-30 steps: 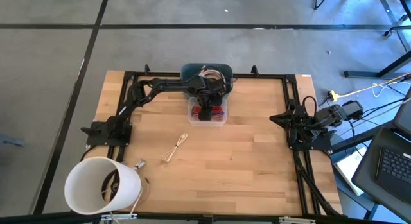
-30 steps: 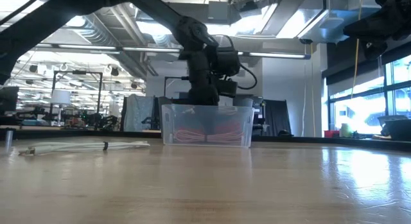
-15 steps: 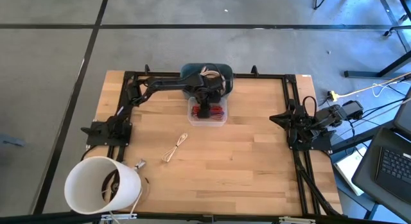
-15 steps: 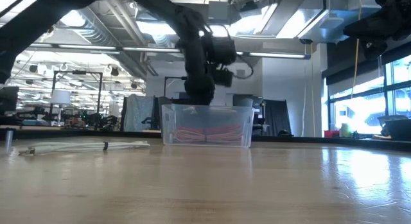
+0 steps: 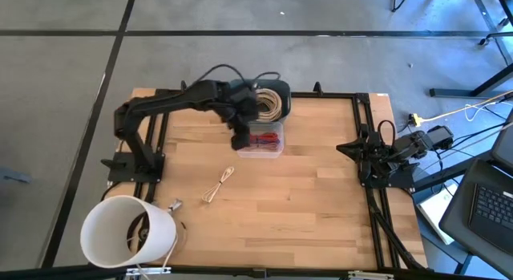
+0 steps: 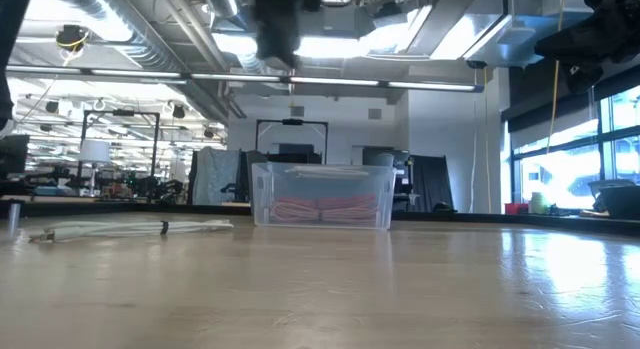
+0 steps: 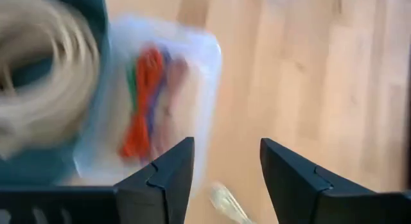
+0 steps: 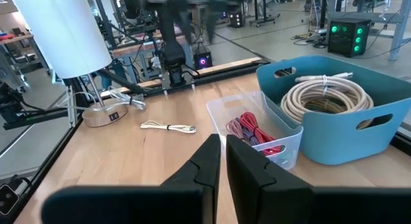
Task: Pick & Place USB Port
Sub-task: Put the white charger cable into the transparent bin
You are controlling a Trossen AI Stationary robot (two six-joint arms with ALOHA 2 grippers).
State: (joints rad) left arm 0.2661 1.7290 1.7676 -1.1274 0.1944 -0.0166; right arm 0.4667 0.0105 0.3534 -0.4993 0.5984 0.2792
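Clear plastic bin point(image 5: 260, 141) of red cables near the table's far edge, beside blue tub point(image 5: 268, 99); left gripper point(image 5: 240, 140) raised over its rim, fingers spread and empty; white USB cable point(image 5: 218, 184) mid-table, untouched; right gripper point(image 8: 222, 161) parked aside, pressed together.

left gripper point(image 7: 221, 179) raised, jaws apart; right gripper point(image 8: 223, 161) parked, jaws together

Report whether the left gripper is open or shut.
Open. In the left wrist view the left gripper shows a clear gap between its fingers, nothing between them, above the clear bin.
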